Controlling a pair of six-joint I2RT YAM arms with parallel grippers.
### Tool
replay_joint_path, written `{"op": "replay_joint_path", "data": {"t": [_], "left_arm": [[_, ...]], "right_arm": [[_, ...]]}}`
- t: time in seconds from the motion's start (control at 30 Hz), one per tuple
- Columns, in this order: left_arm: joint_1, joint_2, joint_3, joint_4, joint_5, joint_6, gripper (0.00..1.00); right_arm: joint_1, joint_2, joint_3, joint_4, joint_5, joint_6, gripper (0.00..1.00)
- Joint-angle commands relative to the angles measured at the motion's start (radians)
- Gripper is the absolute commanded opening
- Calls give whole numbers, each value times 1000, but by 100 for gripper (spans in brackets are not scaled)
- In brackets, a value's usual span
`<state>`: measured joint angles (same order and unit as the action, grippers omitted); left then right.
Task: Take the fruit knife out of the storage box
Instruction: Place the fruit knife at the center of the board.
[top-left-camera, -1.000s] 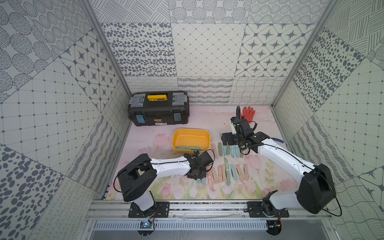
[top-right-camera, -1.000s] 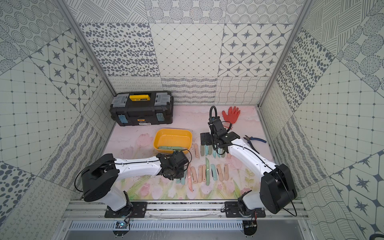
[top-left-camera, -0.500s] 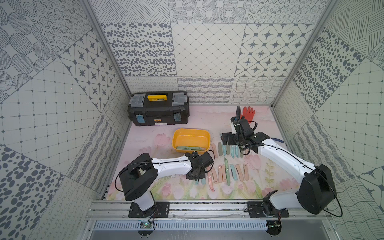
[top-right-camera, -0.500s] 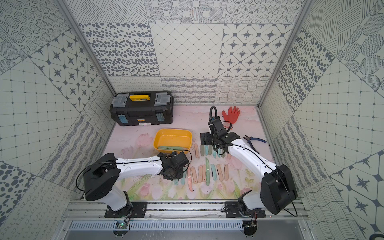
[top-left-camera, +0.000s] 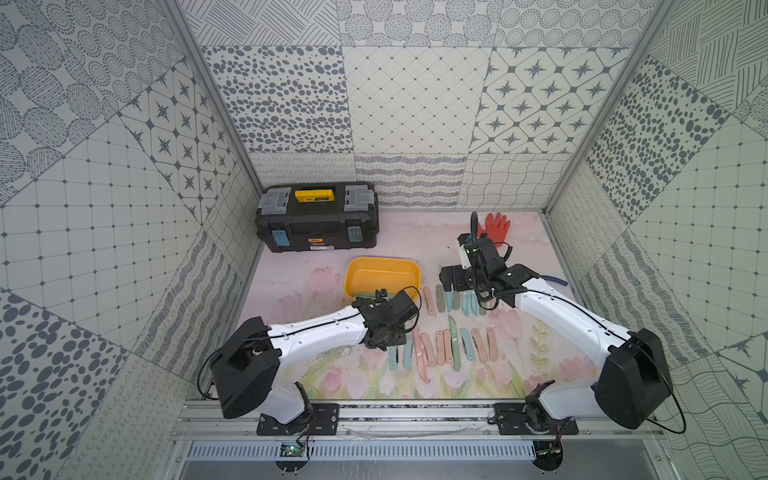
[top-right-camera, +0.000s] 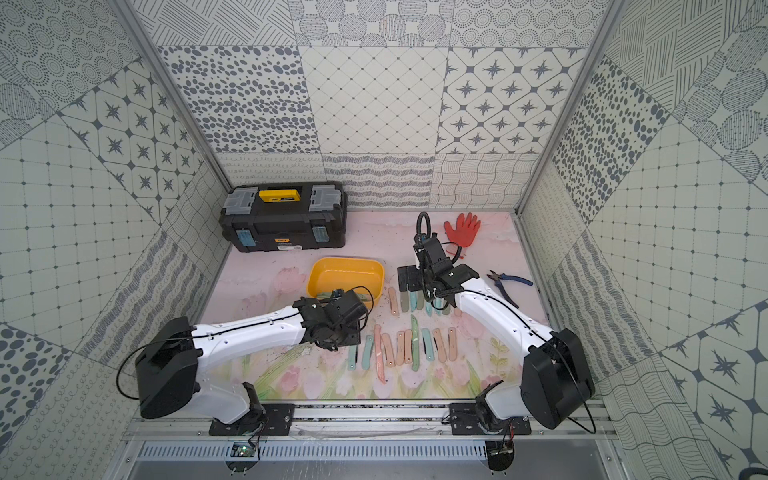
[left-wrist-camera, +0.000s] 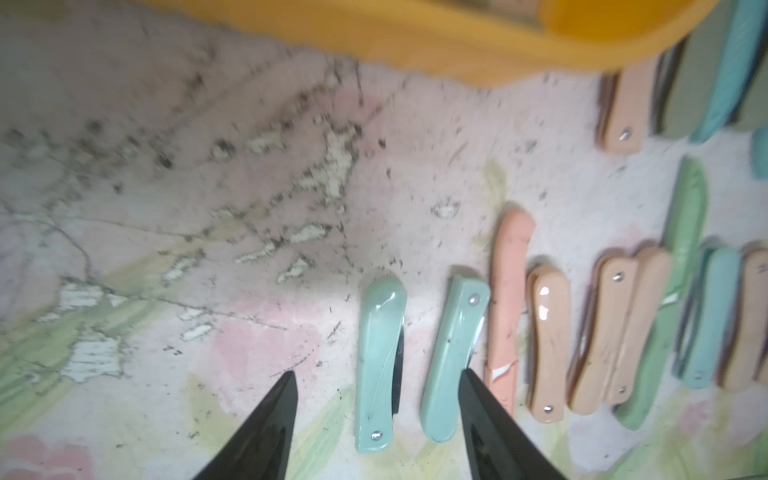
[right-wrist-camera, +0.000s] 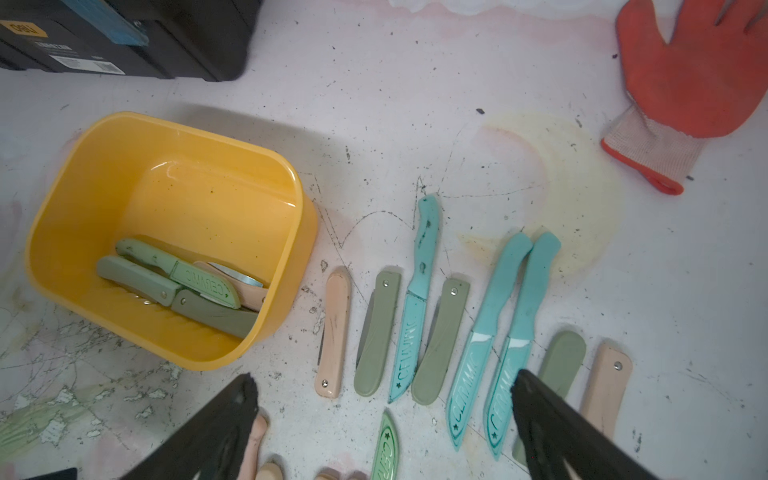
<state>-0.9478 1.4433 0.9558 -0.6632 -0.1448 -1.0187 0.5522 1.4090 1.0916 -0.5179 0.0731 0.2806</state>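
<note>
A small heap of fruit knives (right-wrist-camera: 183, 282) lies inside the yellow storage box (top-left-camera: 382, 266). It holds a pale green sheathed knife marked CERAMIC, olive folding knives and a peach one, all overlapping.

Seen from above, with twelve o'clock at the back wall, the heap hugs the box's six-o'clock wall, toward its seven-o'clock corner. Its long axis runs roughly from nine to three, along that wall. The box sits on a floral mat (top-left-camera: 316, 266).

The left gripper (top-left-camera: 386, 338) is just outside that same wall, at about five o'clock from the heap, and points down at the mat. Its wrist overhangs the box rim. Its jaws stand partway apart and grip nothing. Two mint folding knives (left-wrist-camera: 380, 361) lie flat on the mat between its tips, lengthwise from twelve to six.

The right gripper (top-left-camera: 451, 281) is at three o'clock from the heap, beyond the box's three-o'clock wall. Its jaws are spread wide and empty, over a row of laid-out knives (right-wrist-camera: 415, 332). Its camera sees into the box at a slant.

The left arm seems the nearer one. To reach the heap it would likely need to rise over the wall and move toward eleven o'clock. Its jaws would then have to close across the knives' short width, on the twelve-to-six line.
</note>
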Motion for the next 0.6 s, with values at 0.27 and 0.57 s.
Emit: {"op": "replay_joint_path", "data": {"t": [0.27, 0.57], "left_arm": [[519, -46, 119, -61, 80, 256, 62], [687, 120, 214, -21, 129, 332, 61]], "right_arm": [[124, 295, 381, -43, -244, -219, 98], [173, 626, 698, -157, -437, -244, 90]]}}
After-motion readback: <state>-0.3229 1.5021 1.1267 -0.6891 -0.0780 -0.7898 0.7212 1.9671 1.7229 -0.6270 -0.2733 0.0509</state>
